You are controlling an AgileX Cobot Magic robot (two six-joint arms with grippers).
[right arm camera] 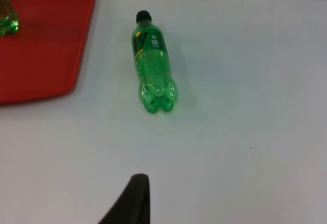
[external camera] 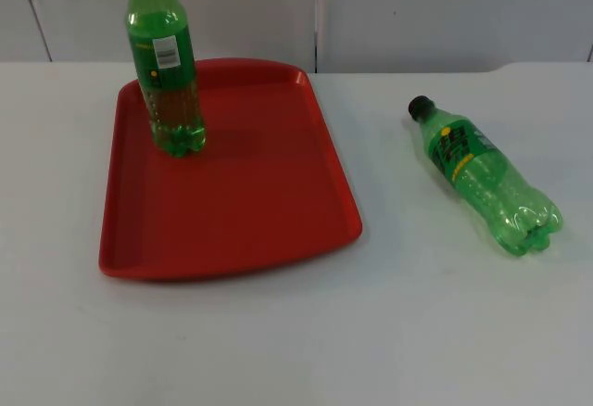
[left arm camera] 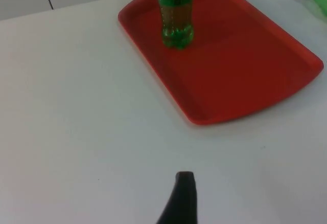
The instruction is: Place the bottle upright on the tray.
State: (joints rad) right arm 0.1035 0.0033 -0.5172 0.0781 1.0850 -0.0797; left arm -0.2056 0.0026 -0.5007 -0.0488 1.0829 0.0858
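Upright bottle point(external camera: 165, 72) on tray point(external camera: 250, 202), lying bottle point(external camera: 486, 179) right of it

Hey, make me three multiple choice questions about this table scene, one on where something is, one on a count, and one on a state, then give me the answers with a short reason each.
1. Where does the upright bottle stand?
A. On the red tray, near its far left corner
B. On the bare table, right of the tray
C. On the tray's near right corner

2. How many green bottles are on the scene?
A. One
B. Two
C. Three

3. How is the bottle with the black cap positioned?
A. Standing on the tray
B. Held up by a gripper
C. Lying on its side on the white table, right of the tray

Answers:
1. A, the top view shows its base resting inside the tray's far left part.
2. B, one stands on the tray and one lies on the table.
3. C, its whole length rests on the table, cap pointing away toward the wall, apart from the tray.
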